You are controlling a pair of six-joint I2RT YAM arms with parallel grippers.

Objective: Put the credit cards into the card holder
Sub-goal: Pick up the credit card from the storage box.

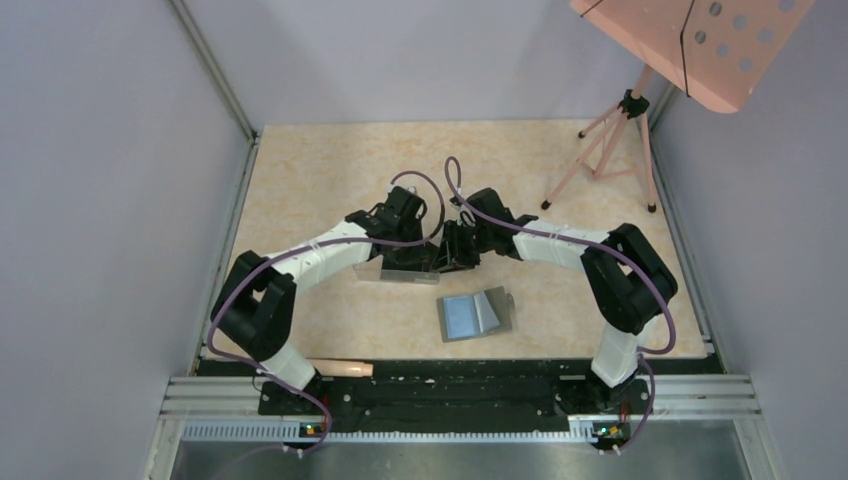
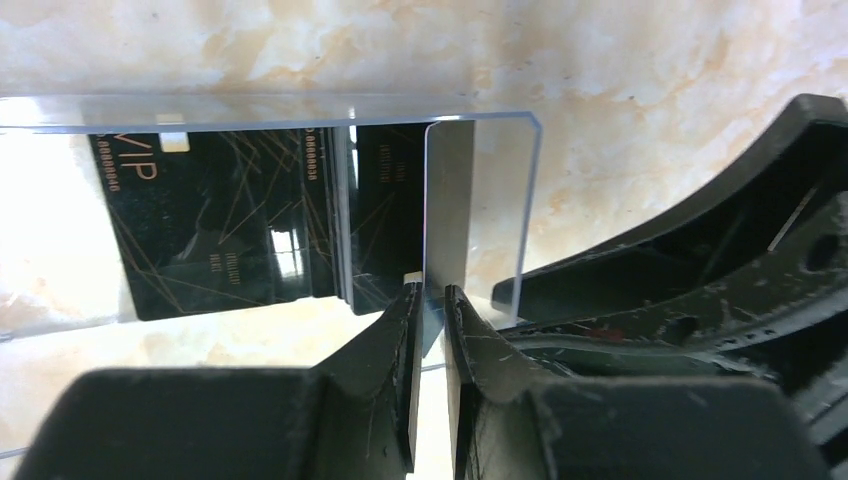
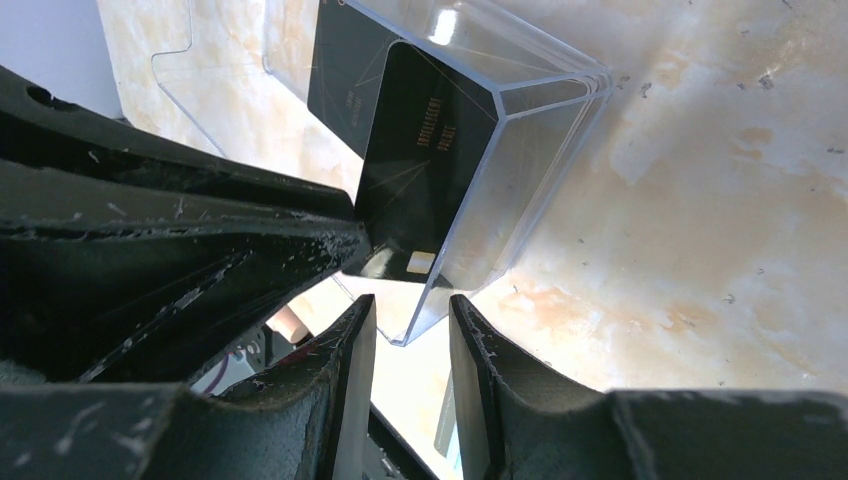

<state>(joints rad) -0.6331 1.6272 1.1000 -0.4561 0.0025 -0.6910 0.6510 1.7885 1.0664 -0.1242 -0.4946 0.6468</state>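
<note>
A clear box (image 2: 500, 200) of thin, glossy plastic with rounded corners is seen lying on the marbled beige table (image 1: 320, 180). Inside it the credit cards (image 2: 220, 230) are found. They are flat black rectangles crossed by fine gold lines and small pale lettering. At least two can be counted, and one is tipped up against the end wall. The card holder (image 1: 475, 315), a squarish gray wallet with a blue-gray lining, is laid open on the table nearer the arm bases, apart from the box.

Both arms are bent inward at the elbow, and their wrists are set close together at the box's right end. The left gripper (image 2: 432, 300) is placed at the foot of the end wall, its scuffed black fingers parted by a narrow slit. Whether anything is pinched there cannot be told. The right gripper (image 3: 410, 312) is spread, and a corner of the box is framed between its fingers without evident contact.

The exact number of cards cannot be made out through the reflections. The box's far left part is washed out by glare in the left wrist view.
</note>
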